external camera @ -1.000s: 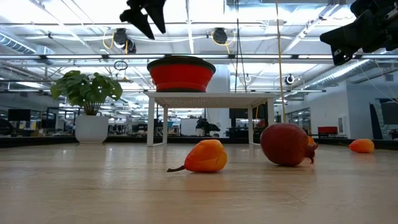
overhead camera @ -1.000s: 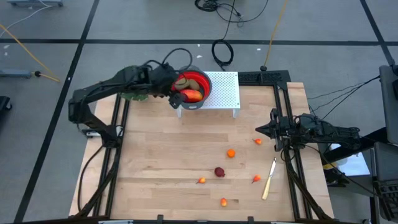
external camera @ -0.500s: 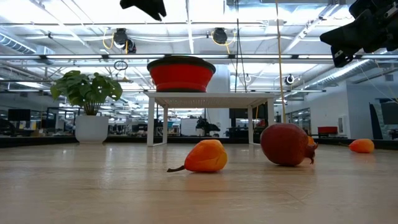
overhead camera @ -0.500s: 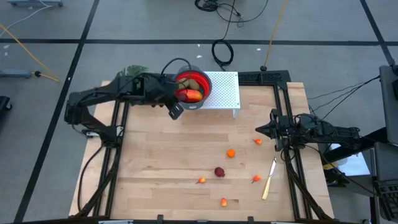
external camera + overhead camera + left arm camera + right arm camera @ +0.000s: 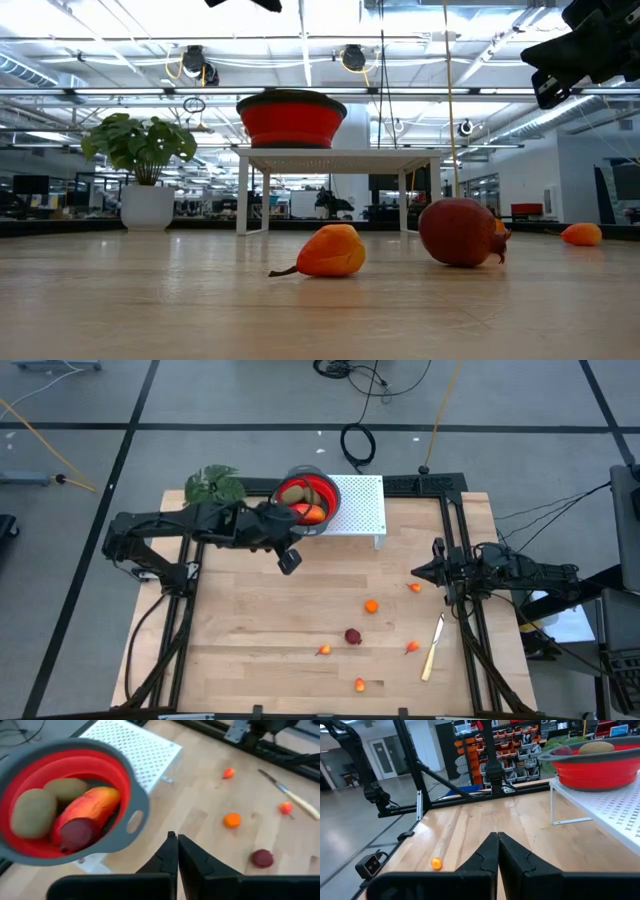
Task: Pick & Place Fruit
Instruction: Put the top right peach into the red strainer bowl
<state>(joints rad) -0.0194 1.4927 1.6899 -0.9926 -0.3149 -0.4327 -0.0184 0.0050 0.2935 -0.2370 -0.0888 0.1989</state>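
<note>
A red bowl (image 5: pixel 305 500) with a grey rim stands on a white perforated stand (image 5: pixel 362 506) at the table's far side. In it lie two olive-brown ovals (image 5: pixel 33 813), a long red-orange piece (image 5: pixel 89 806) and a dark red round (image 5: pixel 76 833). More fruit lies loose on the wood: an orange one (image 5: pixel 371 606), a dark red one (image 5: pixel 353 636) and several small orange bits (image 5: pixel 323 650). My left gripper (image 5: pixel 290 564) hangs shut and empty above the table, just near and left of the bowl. My right gripper (image 5: pixel 416 570) waits shut at the table's right side.
A pale-handled knife (image 5: pixel 433 647) lies near the right edge among the small fruits. A leafy plant (image 5: pixel 214 484) stands at the table's far left corner. Dark frame rails (image 5: pixel 470 620) run along both sides. Bare wood lies between the bowl and the loose fruit.
My left gripper has swung away from the bowl's left rim toward the table's near edge, staying high, and its fingers have shut on nothing. The plant, earlier covered by the arm, now shows. The fruit in the bowl and on the table has stayed put.
</note>
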